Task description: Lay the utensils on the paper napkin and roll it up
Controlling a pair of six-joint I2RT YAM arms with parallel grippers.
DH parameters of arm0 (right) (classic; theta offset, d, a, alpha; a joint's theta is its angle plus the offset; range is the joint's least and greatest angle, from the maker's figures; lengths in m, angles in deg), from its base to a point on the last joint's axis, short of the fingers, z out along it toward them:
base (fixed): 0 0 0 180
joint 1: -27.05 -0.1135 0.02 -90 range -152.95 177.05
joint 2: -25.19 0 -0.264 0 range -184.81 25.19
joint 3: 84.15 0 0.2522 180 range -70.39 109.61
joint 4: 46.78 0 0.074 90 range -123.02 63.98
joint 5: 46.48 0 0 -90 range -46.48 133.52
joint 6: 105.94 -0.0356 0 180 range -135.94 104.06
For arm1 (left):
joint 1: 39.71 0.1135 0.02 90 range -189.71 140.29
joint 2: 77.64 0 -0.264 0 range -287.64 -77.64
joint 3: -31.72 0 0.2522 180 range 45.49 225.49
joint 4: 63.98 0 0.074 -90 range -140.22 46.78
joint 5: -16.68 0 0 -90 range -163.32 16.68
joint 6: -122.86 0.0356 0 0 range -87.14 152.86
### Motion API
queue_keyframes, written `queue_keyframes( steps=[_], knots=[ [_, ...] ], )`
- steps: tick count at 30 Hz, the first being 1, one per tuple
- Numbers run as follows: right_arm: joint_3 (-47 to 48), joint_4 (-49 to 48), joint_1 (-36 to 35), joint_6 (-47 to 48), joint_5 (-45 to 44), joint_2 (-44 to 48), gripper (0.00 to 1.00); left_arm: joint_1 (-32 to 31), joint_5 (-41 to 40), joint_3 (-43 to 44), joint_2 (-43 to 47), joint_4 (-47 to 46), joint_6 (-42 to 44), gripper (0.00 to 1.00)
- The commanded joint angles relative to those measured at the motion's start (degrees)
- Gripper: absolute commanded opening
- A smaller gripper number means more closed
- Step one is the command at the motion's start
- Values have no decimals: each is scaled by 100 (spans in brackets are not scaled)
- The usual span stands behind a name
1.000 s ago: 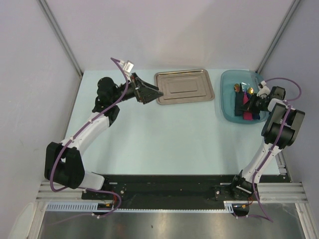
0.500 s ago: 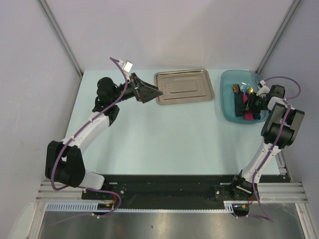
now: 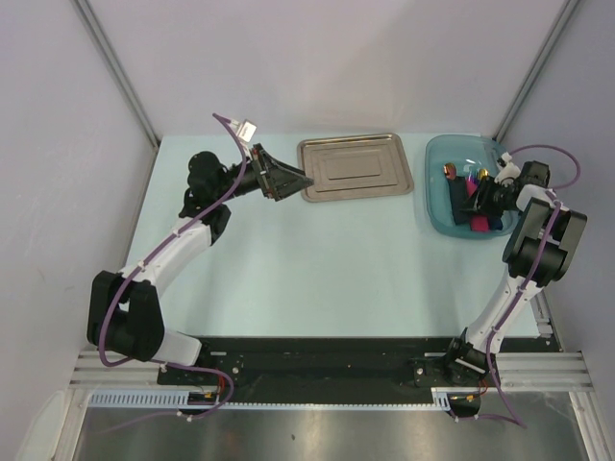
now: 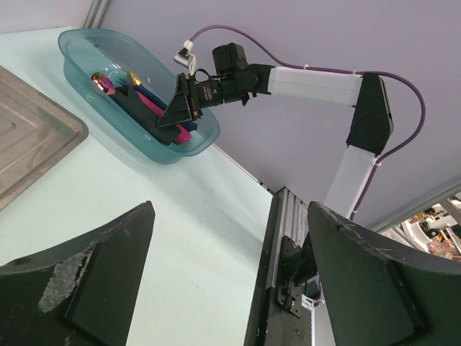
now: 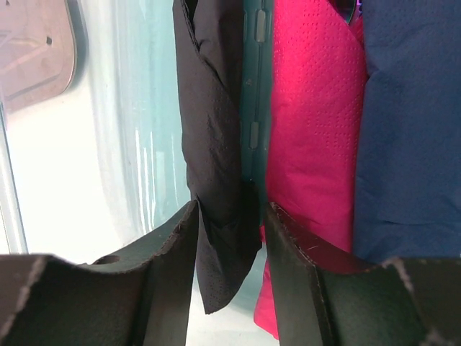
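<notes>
Hidden: shiny tips (image 4: 101, 83) at the far end of the teal bin (image 3: 437, 223); cannot tell which roll they belong to.
Napkin: paper napkin (image 5: 212, 144), bundled, lies in the bin beside the pink roll (image 5: 310, 144) – its near end sits between the fingers of the right gripper (image 5: 232, 216).
Right gripper: half spread, straddling the napkin, not clamped.
Left gripper (image 4: 230, 216): spread wide – empty.

The black paper napkin (image 5: 212, 144) is rolled into a long dimpled tube, lying flat along the left side of the teal tub (image 3: 437, 216). A shiny orange-red utensil tip (image 3: 447, 170) pokes out at its far end. Can't make out the dark one.
</notes>
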Motion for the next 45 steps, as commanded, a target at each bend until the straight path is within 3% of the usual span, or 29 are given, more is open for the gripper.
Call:
queue_keyframes(
  steps=[1, 12, 18, 31, 36, 38, 41, 42, 45],
  knots=[
    [234, 44, 13, 185, -97, 178, 45, 45, 75, -21, 147, -212, -71, 91],
    [164, 62, -84, 325, -299, 116, 33, 62, 145, -21, 94, -300, -115, 91],
    [225, 114, -93, 317, -308, 222, 45, 80, 154, -30, 103, -282, -107, 91],
    [761, 439, 30, 237, 158, 292, 49, 89, 40, -170, 279, -63, 69, 92],
    [1129, 606, 48, 159, 369, 415, 56, 106, -66, -170, 366, 270, 385, 93],
    [1253, 650, 39, 141, 430, 511, 62, 141, -180, -109, 445, 832, 796, 95],
    [1595, 738, -14, 53, 509, 731, 87, 255, -338, 451, 402, 2139, 1612, 100],
    [1753, 782, -49, 36, 527, 871, 99, 299, -382, 628, 358, 2979, 1816, 100],
    [1877, 817, -251, -96, 562, 1213, 100, 589, -567, 1427, 52, 4588, 2424, 100]
  ],
)
